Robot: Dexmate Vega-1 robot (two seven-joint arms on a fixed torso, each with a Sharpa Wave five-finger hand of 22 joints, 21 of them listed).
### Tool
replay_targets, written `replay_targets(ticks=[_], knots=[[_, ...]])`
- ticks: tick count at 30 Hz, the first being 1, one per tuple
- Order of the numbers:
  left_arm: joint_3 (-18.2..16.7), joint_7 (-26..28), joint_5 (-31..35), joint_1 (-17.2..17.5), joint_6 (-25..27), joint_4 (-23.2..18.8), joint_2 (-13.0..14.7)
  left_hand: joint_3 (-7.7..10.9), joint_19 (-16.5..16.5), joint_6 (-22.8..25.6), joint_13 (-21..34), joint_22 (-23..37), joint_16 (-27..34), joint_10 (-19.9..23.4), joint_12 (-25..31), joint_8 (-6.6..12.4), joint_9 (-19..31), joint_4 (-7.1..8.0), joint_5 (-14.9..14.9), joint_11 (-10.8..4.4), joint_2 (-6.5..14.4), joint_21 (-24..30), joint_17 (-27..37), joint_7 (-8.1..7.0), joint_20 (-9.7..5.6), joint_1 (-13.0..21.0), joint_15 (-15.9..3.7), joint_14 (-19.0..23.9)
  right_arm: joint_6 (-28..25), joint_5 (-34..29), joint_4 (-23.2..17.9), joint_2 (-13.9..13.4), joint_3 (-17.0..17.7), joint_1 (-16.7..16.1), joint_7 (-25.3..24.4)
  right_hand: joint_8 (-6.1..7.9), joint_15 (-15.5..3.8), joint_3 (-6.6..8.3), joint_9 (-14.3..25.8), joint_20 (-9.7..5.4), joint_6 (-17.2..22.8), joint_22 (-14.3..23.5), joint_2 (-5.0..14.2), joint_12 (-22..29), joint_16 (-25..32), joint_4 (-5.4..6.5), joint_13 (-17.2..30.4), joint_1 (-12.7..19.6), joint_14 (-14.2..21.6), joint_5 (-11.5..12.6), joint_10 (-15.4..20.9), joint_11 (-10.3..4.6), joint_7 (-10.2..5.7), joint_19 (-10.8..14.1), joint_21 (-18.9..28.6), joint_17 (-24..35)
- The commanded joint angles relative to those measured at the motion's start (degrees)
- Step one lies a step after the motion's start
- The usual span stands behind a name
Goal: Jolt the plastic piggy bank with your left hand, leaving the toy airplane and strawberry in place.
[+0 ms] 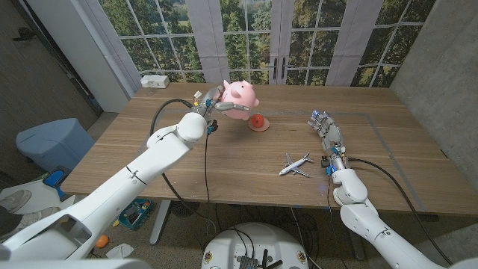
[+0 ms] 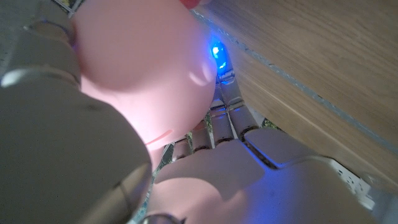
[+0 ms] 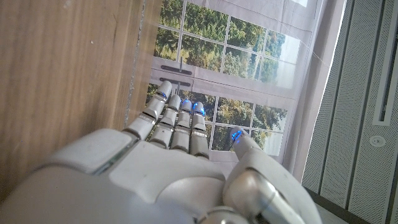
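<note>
While your left hand (image 1: 211,107) is wrapped around the piggy bank (image 1: 239,95), the pink body looks lifted clear of the desk (image 1: 224,161), near the far edge and just beyond the strawberry (image 1: 258,122). The left wrist view bears this out: the pink shell (image 2: 143,74) presses right against the palm, with fingers (image 2: 227,109) running up alongside it, so you are holding the piggy bank, not merely nudging it. That grasp makes sense for a jolt, since a firm hold lets you shake the piggy bank without sliding it into its neighbours.

The strawberry sits just in front of the piggy bank, close enough that a downward or forward swing could clip it; I would judge that the main risk. The toy airplane (image 1: 296,165) lies well apart from the piggy bank, nearer you and off towards your right arm, so it is safer.

Your right hand (image 1: 326,131) waits beside the toy airplane, on the side away from the piggy bank. Its fingers (image 3: 177,118) are partly curled and close together, holding nothing, which keeps it out of the work.
</note>
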Motion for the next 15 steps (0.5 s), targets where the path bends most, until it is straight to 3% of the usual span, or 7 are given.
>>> replay_targets(ticks=[1,9,15], knots=[[-4.8,-19.7,-20.1,-0.1,-22.0,9.9,0.8,5.95,-4.6,33.3,8.0,0.1,0.4,31.0,0.4,4.43,2.5,0.87,0.4,-15.22,20.8,0.3,0.1,-1.93,-9.75,20.5,-23.84,26.3,0.2,0.2,-0.1,0.0,0.1,-0.2,0.1,-0.1,-0.35,0.07,0.2,-0.66,0.0,0.3,0.83,-0.2,0.4,-0.34,0.1,-0.1,-0.4,-0.1,-0.2,0.09,0.28,0.6,-0.2,0.1],[-4.5,-30.5,-29.3,-2.1,-27.0,16.7,-0.4,6.03,-4.6,33.4,8.2,0.0,0.3,31.0,0.2,4.41,2.5,0.86,0.4,-15.19,20.8,0.5,0.2,-1.93,-9.76,20.4,-23.84,26.3,0.3,0.0,-0.2,0.0,0.1,-0.3,-0.1,-0.09,-0.4,0.07,0.2,-0.66,0.0,0.3,0.82,-0.2,0.4,-0.36,0.1,-0.1,-0.4,-0.1,-0.2,-0.01,0.29,0.7,-0.3,0.1],[-4.2,-33.8,-32.4,-2.8,-28.7,19.1,-1.0,6.11,-4.7,33.4,8.2,0.0,0.2,31.1,0.1,4.35,2.5,0.84,0.5,-15.23,20.7,0.6,0.3,-1.95,-9.69,20.4,-23.85,26.2,0.3,0.0,-0.3,0.0,0.1,-0.3,-0.1,-0.1,-0.41,0.07,0.2,-0.64,0.0,0.3,0.82,-0.2,0.4,-0.36,0.1,-0.1,-0.3,-0.1,-0.3,0.02,0.3,0.7,-0.4,0.1]])
